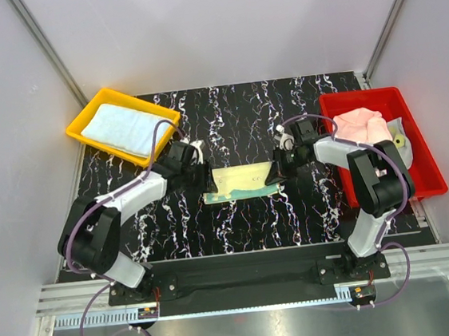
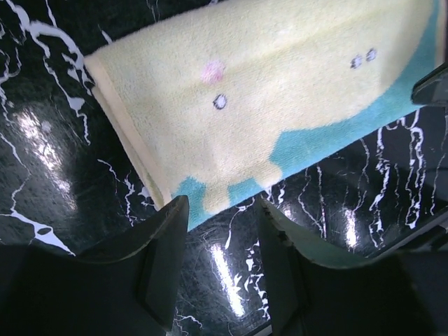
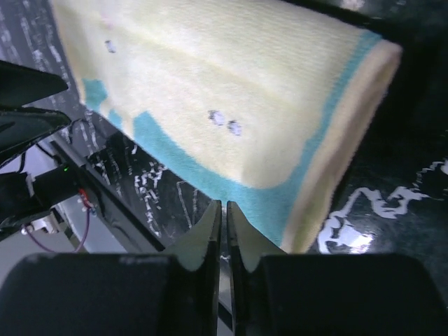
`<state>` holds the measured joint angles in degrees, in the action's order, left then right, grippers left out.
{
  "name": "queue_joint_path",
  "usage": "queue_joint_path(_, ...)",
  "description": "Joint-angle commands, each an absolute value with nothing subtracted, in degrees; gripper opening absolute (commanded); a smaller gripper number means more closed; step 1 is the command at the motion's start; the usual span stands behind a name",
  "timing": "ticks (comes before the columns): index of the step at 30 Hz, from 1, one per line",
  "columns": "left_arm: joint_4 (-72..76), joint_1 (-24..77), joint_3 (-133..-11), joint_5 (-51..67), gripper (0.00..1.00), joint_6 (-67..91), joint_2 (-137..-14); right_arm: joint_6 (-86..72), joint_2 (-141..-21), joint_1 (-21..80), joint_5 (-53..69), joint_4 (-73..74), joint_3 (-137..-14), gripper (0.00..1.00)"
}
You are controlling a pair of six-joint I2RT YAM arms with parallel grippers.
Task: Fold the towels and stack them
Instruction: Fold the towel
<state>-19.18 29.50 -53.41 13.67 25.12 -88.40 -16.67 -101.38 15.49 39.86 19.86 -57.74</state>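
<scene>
A folded yellow towel with a blue border (image 1: 240,182) lies flat in the middle of the black marble table. It fills the left wrist view (image 2: 280,91) and the right wrist view (image 3: 231,91). My left gripper (image 1: 201,177) is at the towel's left end, open, its tips (image 2: 220,210) just short of the towel's near edge and holding nothing. My right gripper (image 1: 275,172) is at the towel's right end, shut, its tips (image 3: 224,206) against the blue border with nothing seen between them.
A yellow tray (image 1: 90,114) at the back left holds a folded light blue towel (image 1: 124,126). A red bin (image 1: 426,171) on the right holds a crumpled pink towel (image 1: 362,125) and a grey-and-yellow one (image 1: 402,135).
</scene>
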Motion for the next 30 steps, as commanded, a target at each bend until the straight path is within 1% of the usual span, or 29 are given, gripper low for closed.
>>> queue_joint_path(1, -16.7, 29.53, -49.23, 12.83, 0.48, 26.28, -89.38, -14.68, -102.65, 14.77, 34.29, 21.18, -56.17, 0.12)
queue_joint_path(3, -15.21, 29.44, -47.73, 11.87, 0.48, 27.24, -89.82, -14.33, -104.15, 14.42, 32.09, 21.01, -55.55, 0.12)
queue_joint_path(7, -15.29, 28.92, -45.97, 10.37, 0.46, 29.44, -90.53, -13.89, -105.47, 14.06, 31.82, 21.53, -56.34, 0.11)
queue_joint_path(12, -17.75, 27.95, -47.54, 9.41, 0.46, 30.67, -86.06, -14.33, -101.96, 14.06, 31.55, 23.9, -58.0, 0.11)
queue_joint_path(17, -20.22, 26.55, -50.8, 7.73, 0.48, 29.19, -83.5, -15.29, -97.31, 13.97, 32.25, 25.92, -59.67, 0.12)
queue_joint_path(19, -19.25, 25.84, -50.98, 8.87, 0.49, 28.22, -84.11, -15.82, -96.42, 14.06, 32.52, 26.19, -60.11, 0.13)
queue_joint_path(24, -10.91, 22.42, -48.78, 18.09, 0.51, 28.65, -86.91, -16.0, -93.78, 14.06, 33.31, 26.89, -61.26, 0.17)
queue_joint_path(30, -6.86, 20.92, -49.31, 23.02, 0.52, 29.97, -92.62, -14.77, -92.81, 14.06, 33.4, 27.6, -62.05, 0.18)
